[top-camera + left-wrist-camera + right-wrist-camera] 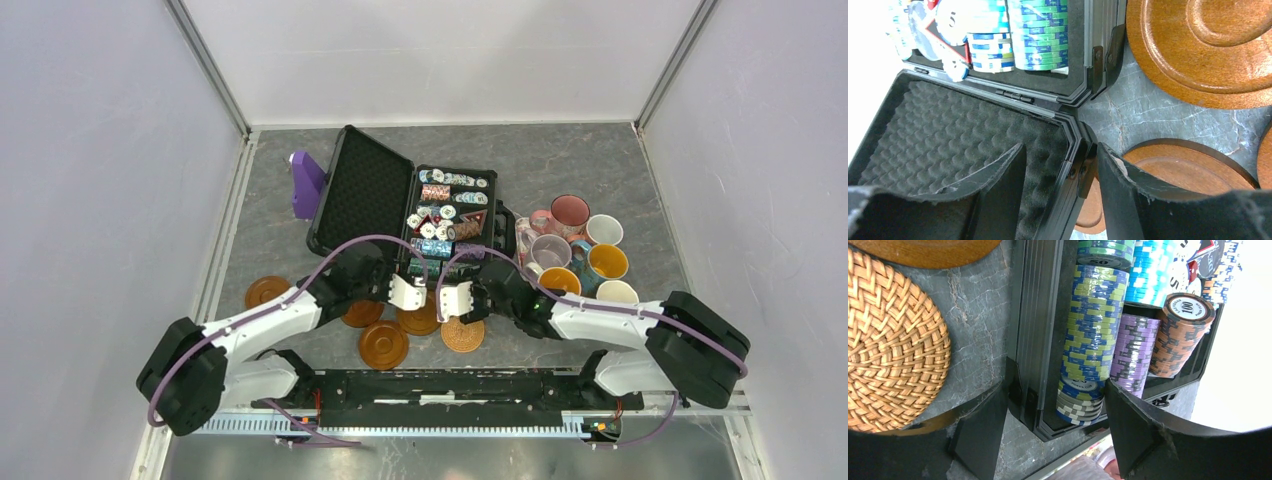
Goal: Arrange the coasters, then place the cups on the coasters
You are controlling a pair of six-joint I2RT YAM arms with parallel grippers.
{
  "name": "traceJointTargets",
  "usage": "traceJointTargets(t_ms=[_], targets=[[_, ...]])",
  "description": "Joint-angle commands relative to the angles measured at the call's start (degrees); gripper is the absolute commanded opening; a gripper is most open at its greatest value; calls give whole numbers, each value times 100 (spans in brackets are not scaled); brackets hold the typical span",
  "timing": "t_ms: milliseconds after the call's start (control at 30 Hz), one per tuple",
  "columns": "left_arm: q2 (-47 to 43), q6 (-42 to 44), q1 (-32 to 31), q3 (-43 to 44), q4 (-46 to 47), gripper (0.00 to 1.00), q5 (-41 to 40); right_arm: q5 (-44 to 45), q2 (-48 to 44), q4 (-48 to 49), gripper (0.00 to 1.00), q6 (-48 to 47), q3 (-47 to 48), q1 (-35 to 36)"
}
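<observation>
Several brown coasters (383, 344) lie near the table's front, one apart at the left (267, 292), and an orange-tan woven coaster (463, 333) lies by the right arm. Several cups (570, 212) are clustered at the right. My left gripper (408, 293) is open astride the near corner of the black case (1075, 150), one finger over its foam lid, the other over a brown coaster (1188, 170). My right gripper (455, 300) is open astride the case's other front corner (1038, 390), chip stacks (1088, 340) between its jaws, with the woven coaster (888, 340) beside it.
The open black case (365, 195) full of poker chips (448, 212) fills the table's middle, just beyond the coasters. A purple object (307, 183) stands at its far left. White walls enclose the table on three sides.
</observation>
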Motion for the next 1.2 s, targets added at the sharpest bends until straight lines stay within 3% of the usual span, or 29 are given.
traceJointTargets(t_ms=[0,800,1167], targets=[[387,-61,298,565,442,59,-65,428,168,563,73,-105,116,-370],[2250,-423,1068,2036,1356,55,137,387,1441,1339,67,-327,1228,-1679],[3422,-766,1450,3303,1816,55,-21,408,2261,1683,67,-378,2131,-2140]])
